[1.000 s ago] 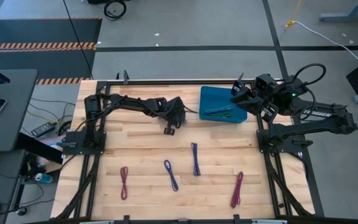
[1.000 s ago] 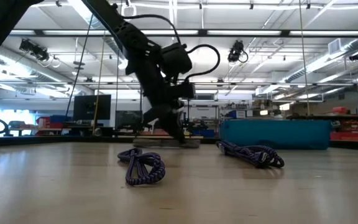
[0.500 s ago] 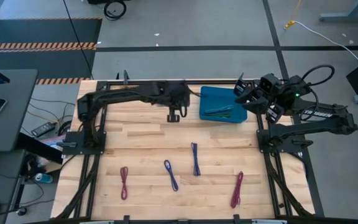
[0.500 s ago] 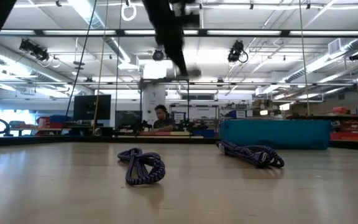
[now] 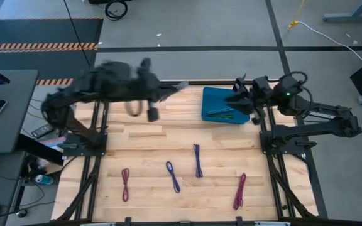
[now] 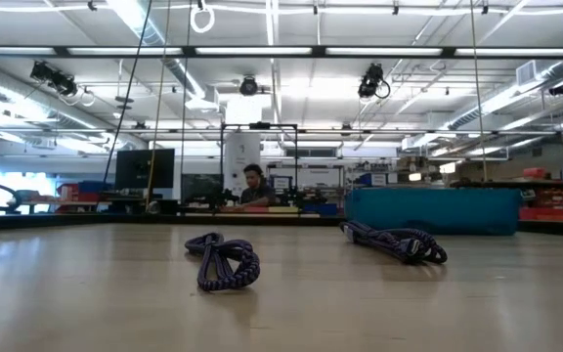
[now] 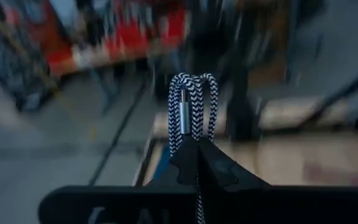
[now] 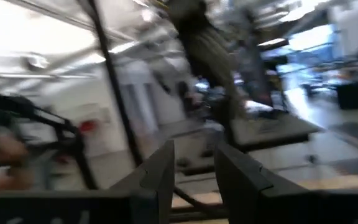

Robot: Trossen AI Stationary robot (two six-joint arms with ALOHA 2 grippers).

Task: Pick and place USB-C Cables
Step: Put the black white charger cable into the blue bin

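My left gripper is raised high over the table's far left part, shut on a folded black-and-white braided USB-C cable. My right gripper hovers open beside the teal bin's right side, nothing between its fingers. Cables lie inside the bin. Flat on the wood lie a maroon cable, a blue-purple one, a blue one and a magenta one. The low view shows two of the cables. My left gripper pinches the folded cable bundle between its two fingertips, low on the bundle. The looped end with a silver plug sticks out past the fingertips. One strand runs back between the fingers. The bundle is lifted clear of the table.
The black frame rails run along the table's left and right sides. Bare wood lies between the bin and the row of cables. A person sits in the room far behind the table.
My left gripper has risen steeply from the table beside the bin, out of the low view, and swung toward the table's left edge. It has tipped from pointing down to nearly level, carrying the cable up. My right gripper has turned a little beside the bin.
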